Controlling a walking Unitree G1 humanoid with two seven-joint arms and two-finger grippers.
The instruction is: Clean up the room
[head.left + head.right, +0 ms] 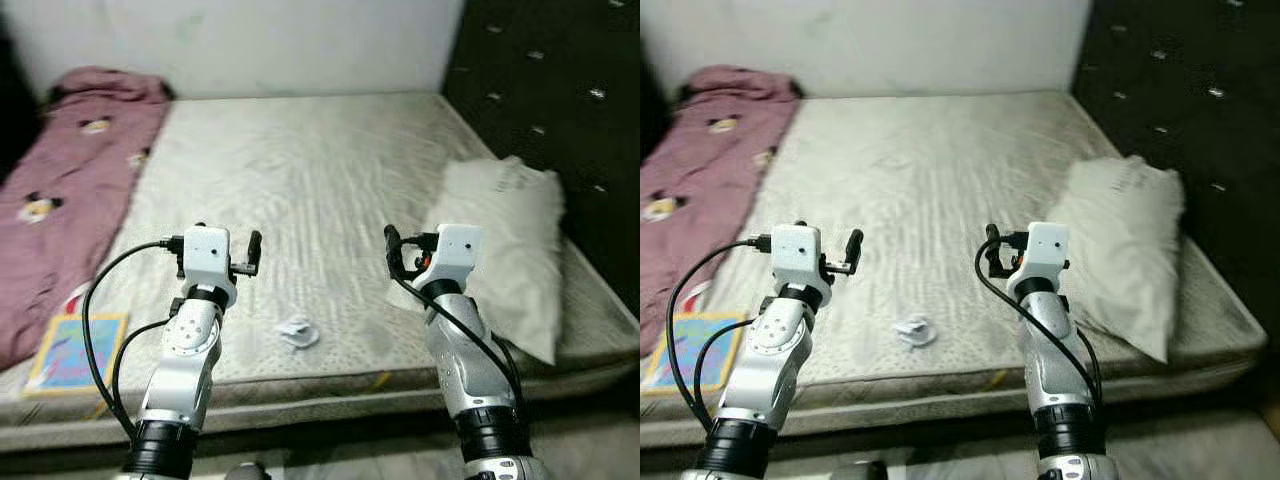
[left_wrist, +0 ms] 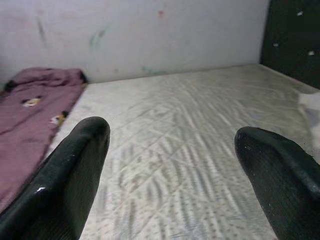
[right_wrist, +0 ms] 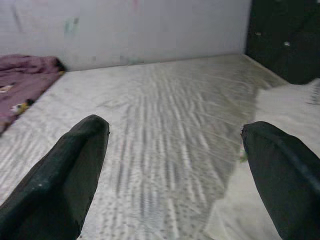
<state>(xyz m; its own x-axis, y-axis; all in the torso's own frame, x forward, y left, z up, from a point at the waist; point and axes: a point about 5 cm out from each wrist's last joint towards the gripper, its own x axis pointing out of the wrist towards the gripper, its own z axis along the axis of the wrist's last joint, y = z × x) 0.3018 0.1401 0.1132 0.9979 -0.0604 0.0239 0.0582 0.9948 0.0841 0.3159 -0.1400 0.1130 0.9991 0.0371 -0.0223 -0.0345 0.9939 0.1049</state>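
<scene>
A small crumpled white tissue (image 1: pixel 298 332) lies on the bare grey mattress (image 1: pixel 300 160) close to its front edge. It sits between my two raised arms and slightly below them. My left gripper (image 1: pixel 216 242) hovers over the mattress left of the tissue, open and empty. My right gripper (image 1: pixel 428 246) hovers to the tissue's right, also open with nothing between its fingers, next to a white pillow (image 1: pixel 505 250). In the wrist views both pairs of black fingers (image 2: pixel 75 165) (image 3: pixel 70 165) stand wide apart, pointing across the mattress toward the far wall.
A mauve blanket (image 1: pixel 70 170) with cartoon prints covers the bed's left side. A colourful book (image 1: pixel 75 350) lies at the front left corner. A dark tufted headboard (image 1: pixel 560 100) rises on the right, and a pale wall (image 1: pixel 300 40) stands behind the bed.
</scene>
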